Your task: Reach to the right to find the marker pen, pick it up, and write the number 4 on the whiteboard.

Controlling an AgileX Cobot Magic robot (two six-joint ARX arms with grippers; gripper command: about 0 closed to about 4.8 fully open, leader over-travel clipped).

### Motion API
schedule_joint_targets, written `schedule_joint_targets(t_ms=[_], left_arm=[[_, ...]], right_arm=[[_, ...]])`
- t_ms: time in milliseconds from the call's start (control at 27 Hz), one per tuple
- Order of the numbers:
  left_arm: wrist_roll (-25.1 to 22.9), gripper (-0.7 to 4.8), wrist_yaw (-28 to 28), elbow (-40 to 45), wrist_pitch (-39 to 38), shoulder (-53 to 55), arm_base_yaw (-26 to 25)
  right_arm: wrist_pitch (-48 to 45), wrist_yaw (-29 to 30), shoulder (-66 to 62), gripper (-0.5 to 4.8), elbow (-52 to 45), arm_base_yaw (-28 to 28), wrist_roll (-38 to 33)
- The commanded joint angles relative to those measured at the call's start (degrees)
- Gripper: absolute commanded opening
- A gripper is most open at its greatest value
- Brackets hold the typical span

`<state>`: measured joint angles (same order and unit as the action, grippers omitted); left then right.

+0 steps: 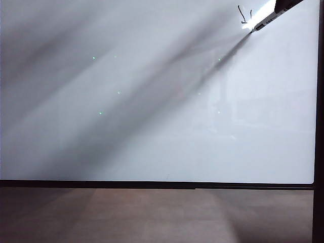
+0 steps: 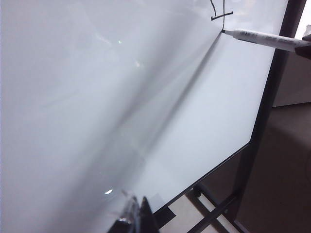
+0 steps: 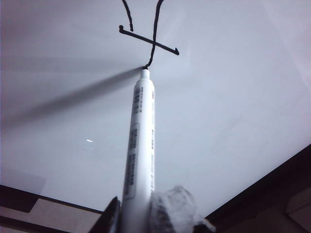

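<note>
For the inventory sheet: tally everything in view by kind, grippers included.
Whiteboard: 1
Marker pen, held by the right gripper: 1
Inked number 4: 1
Grippers: 2, right gripper at the pen, left gripper low beside the board
Total: 5

Exterior camera faces the whiteboard (image 1: 152,101) squarely; both wrist cameras view it obliquely, sharing the number 4 (image 3: 148,36)

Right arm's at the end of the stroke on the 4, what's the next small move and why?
Probably lift the marker pen straight off the whiteboard. The number 4 looks complete, and the tip sits at its vertical stroke's end, held in the right gripper. The left gripper sits idle by the board's lower edge.
</note>
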<state>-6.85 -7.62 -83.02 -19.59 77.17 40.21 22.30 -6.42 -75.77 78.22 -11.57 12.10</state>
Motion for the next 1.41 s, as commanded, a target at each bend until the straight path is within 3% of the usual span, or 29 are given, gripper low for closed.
schedule_joint_targets(t_ms=[37, 1409], left_arm=[[-0.22, -0.05, 0.13, -0.39, 0.33, -0.24, 0.04], [-0.22, -0.05, 0.15, -0.39, -0.13, -0.24, 0.04]], right_arm=[[0.33, 0.09, 0.2, -0.02, 0.24, 0.04, -0.11], [-6.19, 0.15, 0.46, -0.02, 0.33, 0.46, -0.02]])
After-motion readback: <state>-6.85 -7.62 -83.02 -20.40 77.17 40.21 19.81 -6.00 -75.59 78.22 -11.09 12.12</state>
